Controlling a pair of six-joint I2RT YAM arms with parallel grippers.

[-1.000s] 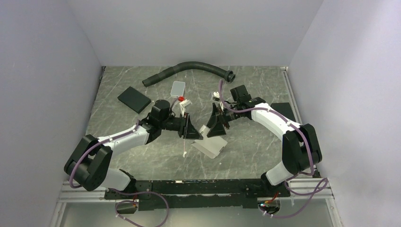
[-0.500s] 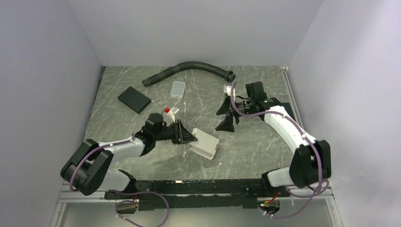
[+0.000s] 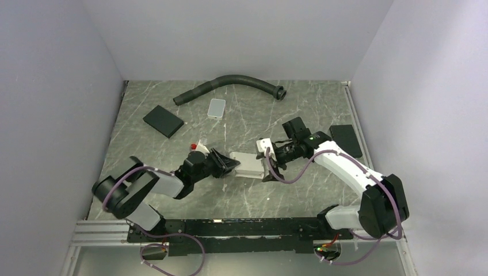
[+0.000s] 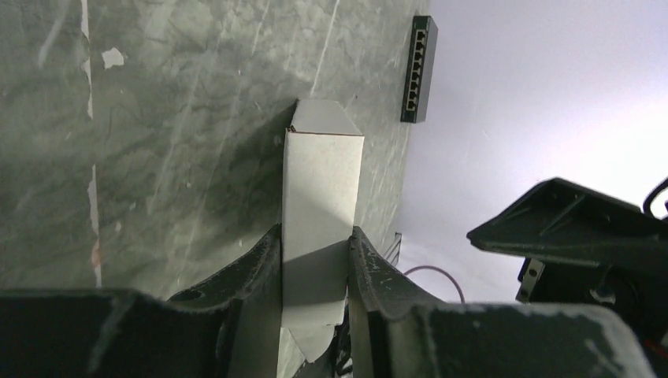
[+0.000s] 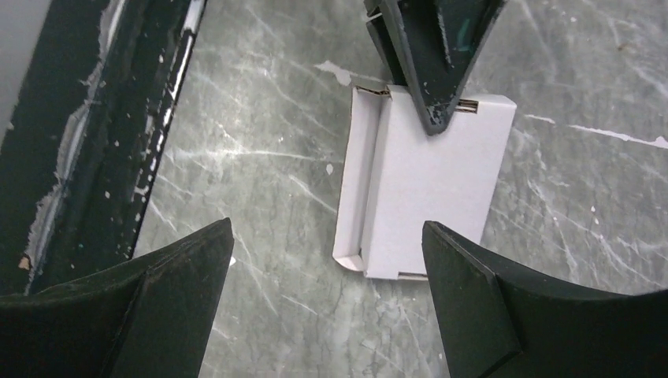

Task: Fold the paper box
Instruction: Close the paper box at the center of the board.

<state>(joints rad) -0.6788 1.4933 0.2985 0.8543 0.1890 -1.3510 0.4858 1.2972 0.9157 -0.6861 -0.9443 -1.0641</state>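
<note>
1. Whereas a second ago both arms met raised at mid-table with the paper box hanging tilted beneath them, they now reach in low. The box now lies level as a slim carton, just in front of the middle of the table.
2. Half a second ago the right arm was lifted away toward the back. It has since come down to the box's right end, and its jaws stand much wider than a second ago.
3. The left arm has drawn nearer to its base and sunk, carrying the box with it.
4. Counted from largest to smallest, there are one table, two arms, one curved black hose, one paper box, two black pads (one at back left, one at the right edge) and one small grey tile.
5. The left gripper is partly closed and clamped on the box's left end. Its fingers press against two opposite faces of the box, which runs straight out from between them.
6. The right gripper is spread wide and holds nothing. In its wrist view the near end of the box lies between its two fingertips. One long flap stands unfolded along the side of the box. Whether either fingertip touches the cardboard cannot be told.
</note>
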